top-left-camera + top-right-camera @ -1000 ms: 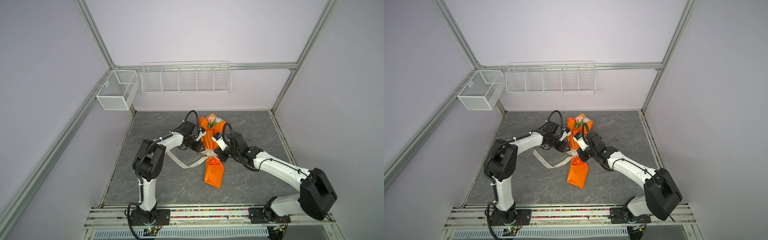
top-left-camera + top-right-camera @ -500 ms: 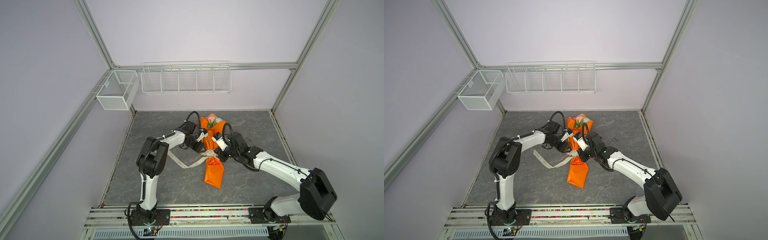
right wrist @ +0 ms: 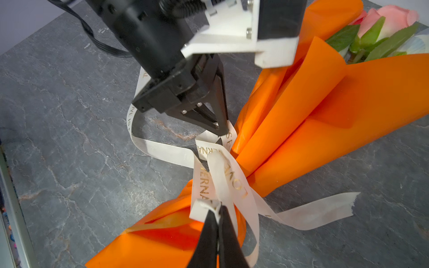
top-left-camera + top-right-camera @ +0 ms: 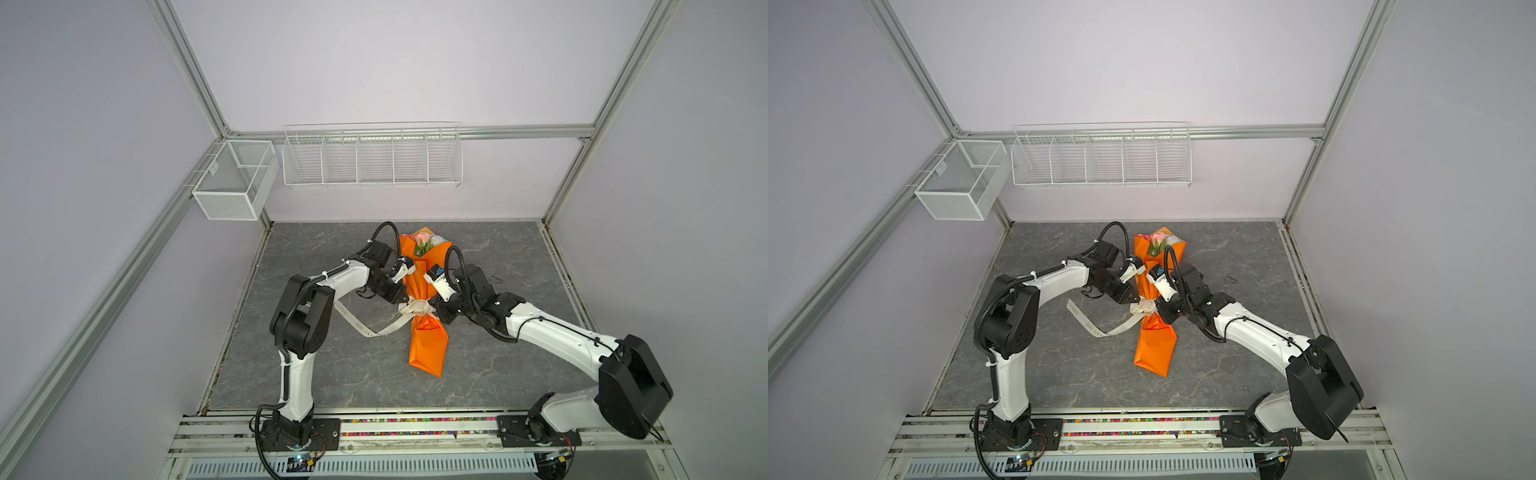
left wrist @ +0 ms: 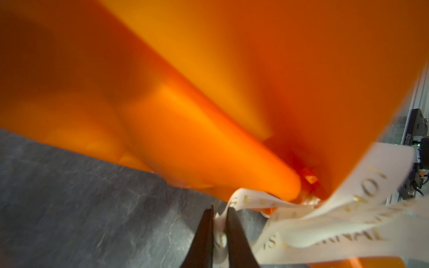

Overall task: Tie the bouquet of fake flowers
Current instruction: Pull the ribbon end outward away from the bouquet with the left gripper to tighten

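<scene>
Your bouquet [image 4: 428, 349] lies flat near the middle of the grey tabletop [image 4: 374, 395]. In both top views its fake flowers [image 4: 424, 241] point toward 12 o'clock and the narrow orange end toward 6 o'clock. A cream ribbon [image 4: 414, 308] with gold lettering is bunched around the waist of the orange wrap. Your left pincer [image 4: 405, 300] sits at about 10 o'clock of that waist. In the left wrist view its jaws are drawn narrow, with a strip of ribbon pinched between them. Your right pincer [image 4: 435, 311] comes in from about 3 o'clock. The right wrist view shows its jaws closed tight on a folded bit of ribbon just over the wrap. One long loose end trails across the tabletop toward 8 o'clock from the waist. A shorter end lies flat beside the wrap, seen in the right wrist view.
</scene>
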You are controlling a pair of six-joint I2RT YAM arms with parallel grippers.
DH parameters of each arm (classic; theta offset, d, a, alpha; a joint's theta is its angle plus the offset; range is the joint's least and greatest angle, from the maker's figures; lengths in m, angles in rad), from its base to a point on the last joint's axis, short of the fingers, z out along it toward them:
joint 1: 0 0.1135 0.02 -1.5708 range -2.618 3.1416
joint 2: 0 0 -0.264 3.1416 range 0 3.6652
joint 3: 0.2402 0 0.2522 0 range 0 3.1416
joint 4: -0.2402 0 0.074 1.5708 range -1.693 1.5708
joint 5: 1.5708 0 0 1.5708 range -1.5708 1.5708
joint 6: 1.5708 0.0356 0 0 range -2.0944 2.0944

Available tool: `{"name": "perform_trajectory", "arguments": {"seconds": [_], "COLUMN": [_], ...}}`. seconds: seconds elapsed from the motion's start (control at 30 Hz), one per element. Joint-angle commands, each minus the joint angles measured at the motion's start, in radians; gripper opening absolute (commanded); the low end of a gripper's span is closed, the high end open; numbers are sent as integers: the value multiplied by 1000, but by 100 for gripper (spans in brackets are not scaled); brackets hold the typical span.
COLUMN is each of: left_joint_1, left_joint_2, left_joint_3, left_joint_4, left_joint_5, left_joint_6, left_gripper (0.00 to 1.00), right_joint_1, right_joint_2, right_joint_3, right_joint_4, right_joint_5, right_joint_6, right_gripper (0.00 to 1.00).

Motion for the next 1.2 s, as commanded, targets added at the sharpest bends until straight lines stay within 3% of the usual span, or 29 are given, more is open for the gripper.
{"name": "perform_trajectory", "arguments": {"seconds": [0.0, 0.13, 0.27, 0.5, 0.63, 0.7, 0.9, 1.03, 1.17], "left_joint_1": [-3, -4, -2, 3, -6, -26, -65, -78, -108], "left_joint_2": [-107, -181, -283, -559, -738, -834, -1029, -1104, -1126], "left_joint_3": [-43, -85, -150, -338, -508, -563, -650, -728, -732], "left_joint_4": [7, -3, -4, 72, 209, 212, 130, 166, 119], "left_joint_5": [-32, -70, -185, -295, -287, -347, -430, -401, -401], "left_joint_6": [-78, -154, -290, -747, -1062, -1180, -1359, -1498, -1529], "left_gripper": [13, 10, 6, 4, 0, 0, 1, 4, 7], "right_joint_1": [0, 1, -1, 0, 1, 0, 1, 1, 1], "right_joint_2": [7, 7, 15, 21, 15, 13, 20, 25, 32], "right_joint_3": [23, 32, 58, 96, 97, 99, 122, 140, 152], "right_joint_4": [-24, -31, -49, -70, -67, -73, -97, -110, -109], "right_joint_5": [18, 29, 36, 17, 2, 8, 0, -5, -21], "right_joint_6": [-2, 3, 19, 62, 75, 79, 99, 112, 116], "right_gripper": [6, 7, 7, 7, 7, 7, 7, 7, 7]}}
